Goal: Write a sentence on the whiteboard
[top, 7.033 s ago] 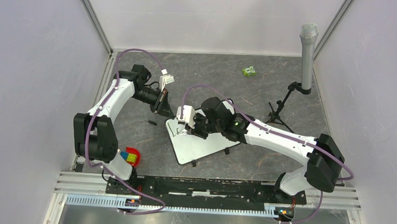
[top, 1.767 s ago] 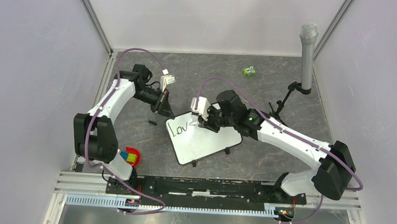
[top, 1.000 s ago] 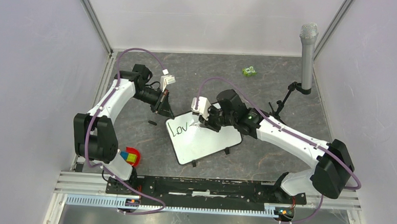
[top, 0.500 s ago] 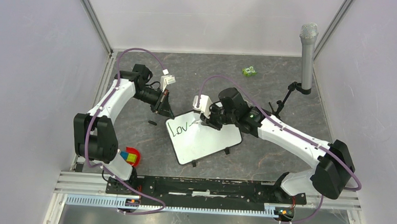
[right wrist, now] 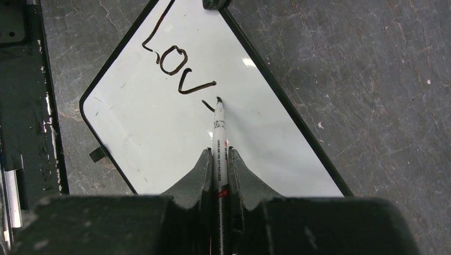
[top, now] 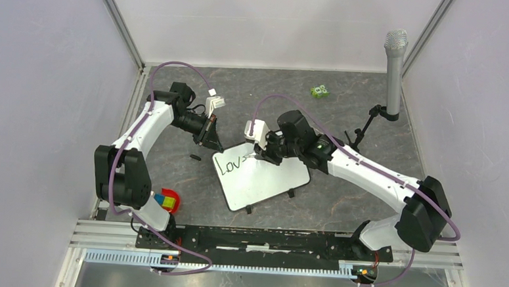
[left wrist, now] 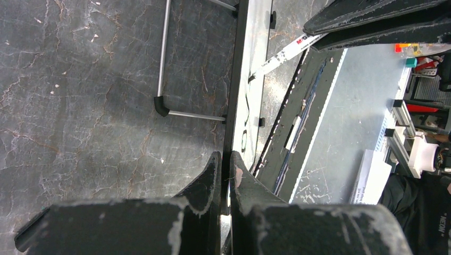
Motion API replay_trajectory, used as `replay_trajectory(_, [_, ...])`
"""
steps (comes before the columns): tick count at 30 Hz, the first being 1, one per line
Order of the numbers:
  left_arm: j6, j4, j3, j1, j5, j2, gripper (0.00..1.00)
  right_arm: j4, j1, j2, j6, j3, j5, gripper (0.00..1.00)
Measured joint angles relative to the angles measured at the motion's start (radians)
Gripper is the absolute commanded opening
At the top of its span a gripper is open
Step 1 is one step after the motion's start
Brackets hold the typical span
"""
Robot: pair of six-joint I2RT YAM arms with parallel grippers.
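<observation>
The whiteboard (top: 266,183) lies tilted on the dark table, white with a thin black frame. Black letters "Lov" (top: 227,164) of the sentence run along its upper left part. My left gripper (top: 210,141) is shut on the whiteboard's top left edge; in the left wrist view the fingers (left wrist: 226,157) pinch the black frame (left wrist: 232,106) edge-on. My right gripper (top: 262,154) is shut on a white marker (right wrist: 219,133). The marker's tip touches the whiteboard (right wrist: 159,138) just after the "Lov" (right wrist: 178,61), at a short fresh stroke.
A grey microphone (top: 394,59) on a small black stand rises at the back right. A green object (top: 319,91) lies at the back. A small black cap (top: 195,157) rests left of the board. A red bowl with coloured cubes (top: 168,201) sits by the left arm's base.
The board went from showing an "L" to showing "Lov". In the last second the right gripper drew a short stroke after the "v" and shifted slightly. The left arm stayed put.
</observation>
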Motion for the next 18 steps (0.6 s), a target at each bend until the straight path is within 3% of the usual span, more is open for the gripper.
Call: replay_trajectory(18, [0.000,0.001,0.000,-0.001,-0.002,0.000,0.02,0.036,0.031,-0.019,-0.001,-0.066,-0.004,0.00])
